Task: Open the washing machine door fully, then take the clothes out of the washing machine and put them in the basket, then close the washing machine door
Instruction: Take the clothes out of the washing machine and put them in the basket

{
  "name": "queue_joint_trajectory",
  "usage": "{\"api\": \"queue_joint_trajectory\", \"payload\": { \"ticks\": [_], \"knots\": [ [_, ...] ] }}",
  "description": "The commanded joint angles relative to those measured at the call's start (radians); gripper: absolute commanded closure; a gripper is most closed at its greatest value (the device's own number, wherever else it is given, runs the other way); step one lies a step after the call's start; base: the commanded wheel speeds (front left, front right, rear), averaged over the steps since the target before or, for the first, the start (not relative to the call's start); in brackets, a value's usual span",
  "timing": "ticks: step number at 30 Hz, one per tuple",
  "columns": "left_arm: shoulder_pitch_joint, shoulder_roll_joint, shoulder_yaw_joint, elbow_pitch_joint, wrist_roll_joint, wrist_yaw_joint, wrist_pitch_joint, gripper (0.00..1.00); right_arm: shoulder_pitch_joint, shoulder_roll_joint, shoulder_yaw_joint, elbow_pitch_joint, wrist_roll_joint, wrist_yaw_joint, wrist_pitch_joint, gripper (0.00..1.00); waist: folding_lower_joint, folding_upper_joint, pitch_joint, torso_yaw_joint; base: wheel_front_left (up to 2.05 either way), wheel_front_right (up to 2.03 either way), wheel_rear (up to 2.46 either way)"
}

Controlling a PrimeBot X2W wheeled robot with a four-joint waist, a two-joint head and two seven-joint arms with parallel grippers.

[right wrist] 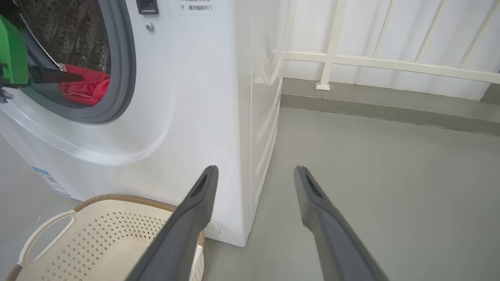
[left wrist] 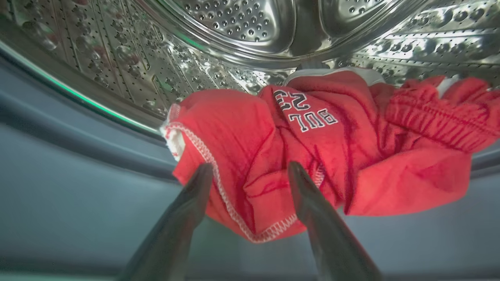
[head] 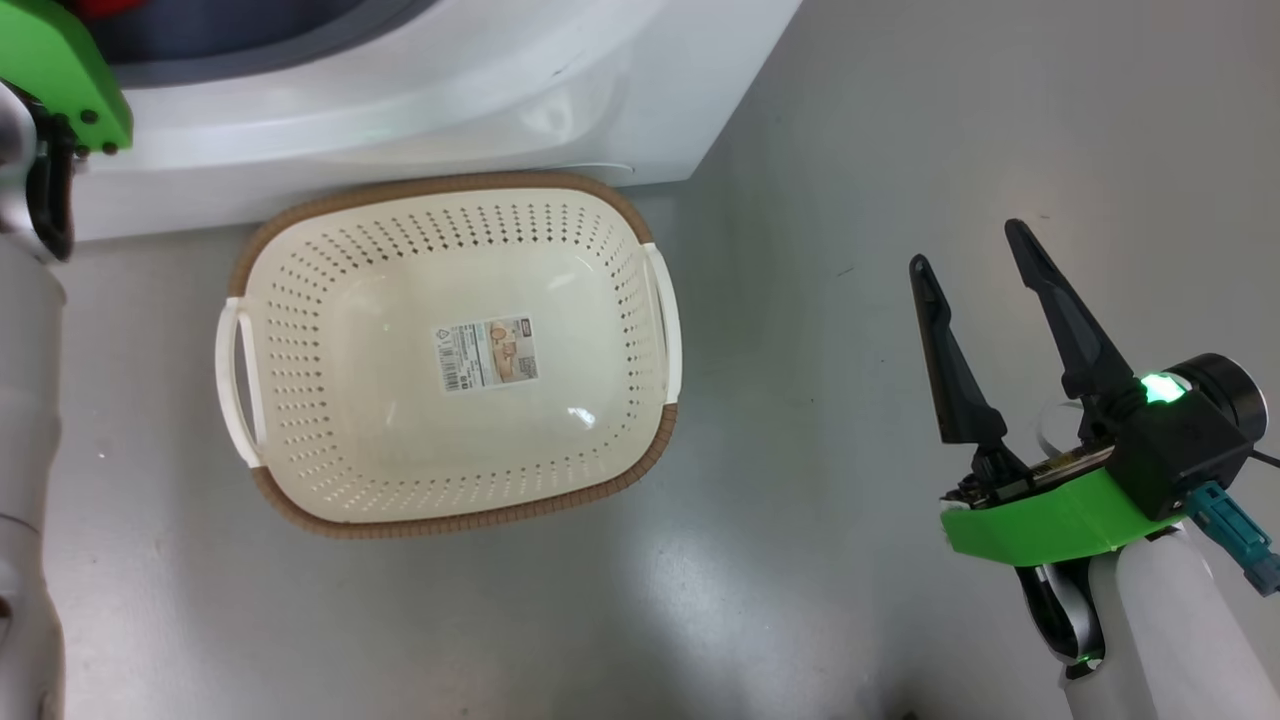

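Observation:
The washing machine [right wrist: 195, 97] stands with its grey-gasketed porthole uncovered; the washing machine door is out of view. Red clothes [left wrist: 312, 156] with white stitching and print lie bundled at the drum's front lip. My left gripper [left wrist: 250, 166] is open, its fingers reaching into the porthole on either side of a fold of the bundle. From the right wrist view, one left finger [right wrist: 54, 75] points at the clothes [right wrist: 86, 88]. The cream basket [head: 450, 183] sits empty on the floor before the machine [head: 400, 120]. My right gripper [head: 968, 247] hangs open to the basket's right, holding nothing.
Grey floor [head: 850, 150] spreads to the right of the machine and basket. A white railing [right wrist: 332, 58] runs along the wall behind. The basket [right wrist: 97, 238] nearly touches the machine's front panel. My pale left forearm [head: 25, 400] runs down the head view's left edge.

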Motion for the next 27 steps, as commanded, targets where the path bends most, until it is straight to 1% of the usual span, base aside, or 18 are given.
{"api": "queue_joint_trajectory", "payload": {
  "ticks": [1, 8, 13, 15, 16, 17, 23, 27],
  "knots": [
    [-0.023, 0.056, 0.002, -0.004, 0.009, 0.008, 0.017, 0.0, -0.01, -0.001, 0.019, -0.019, 0.01, 0.005, -0.006, 0.0, 0.0, -0.0001, 0.006, -0.005, 0.0, 0.0, 0.0],
    [-0.043, 0.076, -0.045, 0.045, 0.044, 0.037, 0.114, 0.0, -0.017, -0.001, 0.026, -0.015, 0.021, 0.005, -0.006, 0.0, 0.0, -0.0001, 0.018, -0.019, 0.0, 0.0, 0.0],
    [-0.051, 0.09, -0.067, 0.054, 0.06, 0.043, 0.131, 0.0, -0.02, -0.001, 0.028, -0.015, 0.024, 0.005, -0.006, 0.0, 0.0, -0.0001, 0.028, -0.024, 0.0, 0.0, 0.0],
    [-0.054, 0.094, -0.076, 0.057, 0.064, 0.038, 0.134, 0.0, -0.022, -0.001, 0.029, -0.015, 0.026, 0.005, -0.006, 0.0, 0.0, -0.0001, 0.032, -0.026, 0.0, 0.0, 0.0],
    [-0.053, 0.093, -0.078, 0.059, 0.063, 0.034, 0.139, 0.43, -0.023, -0.001, 0.029, -0.015, 0.027, 0.005, -0.006, 0.0, 0.0, -0.0001, 0.034, -0.026, 0.0, 0.0, 0.0],
    [-0.053, 0.092, -0.082, 0.06, 0.064, 0.03, 0.142, 1.0, -0.023, -0.001, 0.029, -0.015, 0.028, 0.005, -0.006, 0.0, 0.0, -0.0001, 0.035, -0.026, 0.0, 0.0, 0.0],
    [-0.057, 0.089, -0.086, 0.057, 0.055, 0.029, 0.099, 1.0, -0.028, -0.001, 0.027, -0.011, 0.032, 0.005, -0.006, 0.0, 0.0, -0.0001, 0.039, -0.024, 0.0, 0.0, 0.0],
    [-0.057, 0.081, -0.079, 0.047, 0.041, 0.037, 0.045, 1.0, -0.029, -0.001, 0.021, -0.005, 0.032, 0.005, -0.006, 0.0, 0.0, -0.0001, 0.034, -0.018, 0.0, 0.0, 0.0]
  ]
}}
